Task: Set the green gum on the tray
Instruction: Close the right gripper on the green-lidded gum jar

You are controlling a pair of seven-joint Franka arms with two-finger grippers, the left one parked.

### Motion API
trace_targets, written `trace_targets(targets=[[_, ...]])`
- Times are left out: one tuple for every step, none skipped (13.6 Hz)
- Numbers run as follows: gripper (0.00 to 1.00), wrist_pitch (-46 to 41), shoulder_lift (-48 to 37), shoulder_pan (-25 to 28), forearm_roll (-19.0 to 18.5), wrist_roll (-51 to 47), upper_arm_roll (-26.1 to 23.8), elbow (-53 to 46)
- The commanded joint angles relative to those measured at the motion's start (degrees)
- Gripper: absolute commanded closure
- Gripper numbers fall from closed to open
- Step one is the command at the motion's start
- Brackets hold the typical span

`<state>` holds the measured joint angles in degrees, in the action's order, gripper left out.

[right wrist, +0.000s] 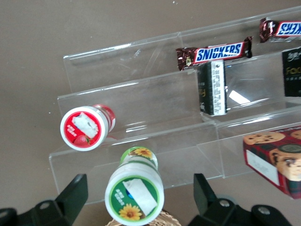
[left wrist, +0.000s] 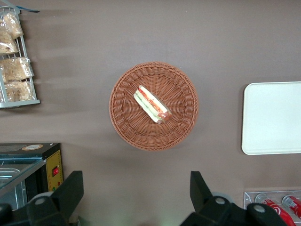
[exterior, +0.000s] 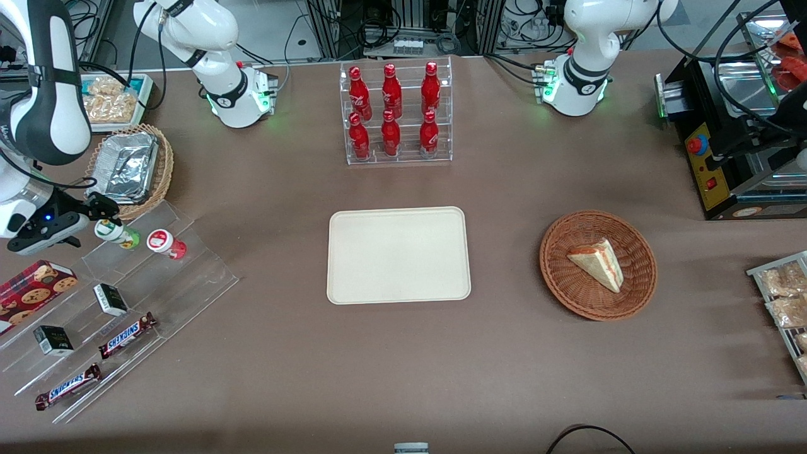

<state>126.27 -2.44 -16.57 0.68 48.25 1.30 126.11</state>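
Between open fingers point(right wrist: 136, 197): green gum point(right wrist: 134, 188), tray point(exterior: 398, 255) well apart

place: robotics lab, mock shop
evidence: white robot arm bases point(exterior: 243, 98), tangled black cables point(exterior: 416, 25), brown cloth-covered surface point(exterior: 284, 353), clear acrylic rack of red cola bottles point(exterior: 396, 113)

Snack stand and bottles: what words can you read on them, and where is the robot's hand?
"SNICKERS": on the two chocolate bars on the clear stand.
"Fac...": cut off, on the black box.
Green gum and red gum lids: pictures only, a sunflower and a strawberry.
Cola bottles: script too small to read.
The gripper is open around the green gum.
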Motion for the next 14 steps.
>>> trace_targets(targets=[[0.00, 1.52, -1.34, -0.31, -0.50, -0.35, -0.25, 2.82], [0.00, 1.61, -1.34, -0.31, -0.50, -0.35, -0.25, 3.00], [0.00, 1.61, -1.16, -0.31, -0.59, -0.09, -0.16, 3.00], [0.00, 1.52, -1.08, -0.39, -0.59, 0.00, -0.16, 3.08], [0.00, 1.61, -0.81, -0.39, -0.68, 0.09, -0.16, 3.17], [0.00, 1.69, -0.64, -0.39, -0.77, 0.09, -0.16, 3.26], [0.00, 2.04, -0.63, -0.39, -0.77, 0.27, -0.07, 3.44], [0.00, 2.05, -0.63, -0.65, -0.85, 0.44, 0.02, 3.44], [0.00, 2.13, -0.55, -1.09, -0.86, 0.44, 0.02, 3.52], [0.00, 2.22, -0.46, -1.10, -0.94, 0.44, 0.02, 3.61], [0.00, 2.22, -0.37, -1.10, -0.94, 0.44, 0.02, 3.53], [0.00, 2.40, -0.28, -1.10, -0.94, 0.44, 0.02, 3.53], [0.00, 2.22, -0.28, -1.10, -0.94, 0.44, 0.02, 3.53], [0.00, 2.05, -0.37, -1.10, -0.94, 0.44, 0.02, 3.53]])
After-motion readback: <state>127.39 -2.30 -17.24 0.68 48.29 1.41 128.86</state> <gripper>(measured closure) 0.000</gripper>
